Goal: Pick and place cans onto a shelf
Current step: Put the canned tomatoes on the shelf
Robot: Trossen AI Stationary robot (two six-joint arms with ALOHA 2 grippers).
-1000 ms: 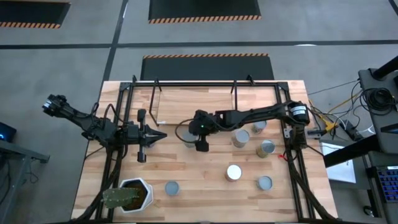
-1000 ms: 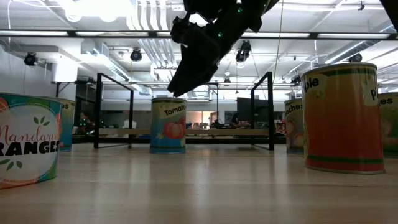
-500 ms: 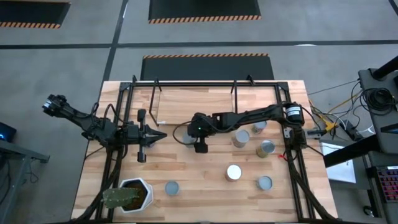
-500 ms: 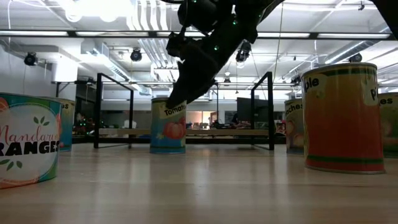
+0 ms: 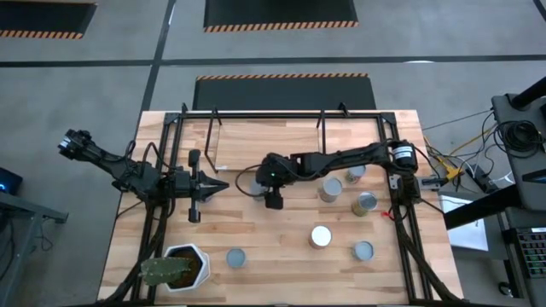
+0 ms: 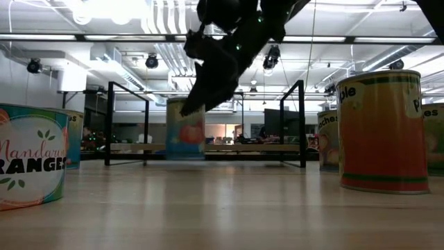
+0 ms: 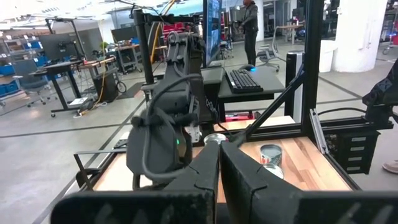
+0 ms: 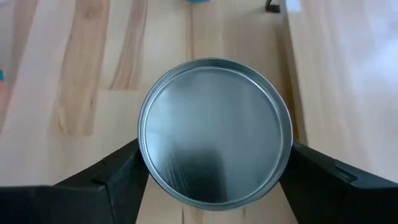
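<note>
While the left gripper [image 5: 213, 185] is waiting shut at centre-left, the right gripper [image 5: 271, 198] is straddling an upright can [image 8: 215, 131] mid-frame, fingers [image 8: 118, 180] apparently closing on its sides, axis vertical

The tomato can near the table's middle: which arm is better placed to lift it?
The right. The right gripper already has its jaws on both sides of the tomato can. The left gripper waits apart, its jaws together.
</note>
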